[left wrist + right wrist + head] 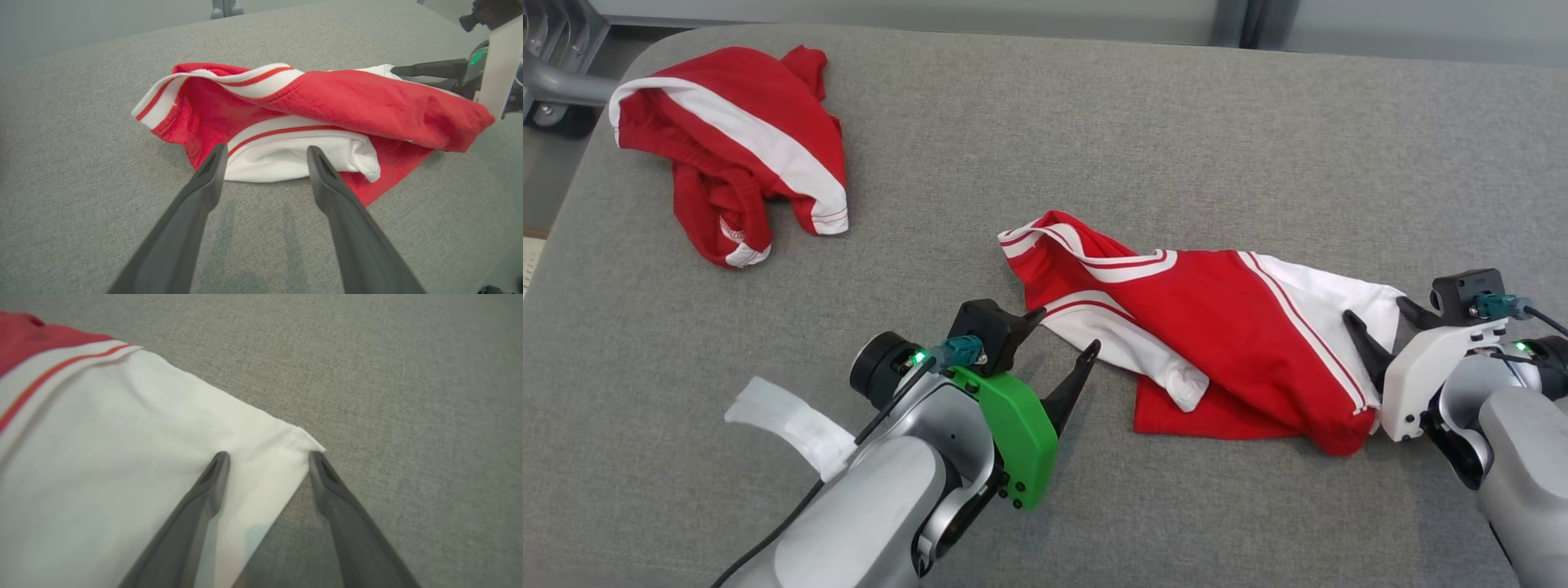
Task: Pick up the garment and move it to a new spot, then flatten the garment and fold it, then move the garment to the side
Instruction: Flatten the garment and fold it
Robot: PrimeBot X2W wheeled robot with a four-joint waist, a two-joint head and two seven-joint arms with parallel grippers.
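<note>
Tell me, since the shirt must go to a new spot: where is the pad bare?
Bare: the far right of the pad, beyond the shirt; the strip between the shirt and the far-left garment; the near left corner. Crowded: near right, where the left tool and right tool, both open, flank the shirt.

Grey fabric surface [1094, 122], pale wall [931, 8]
</note>
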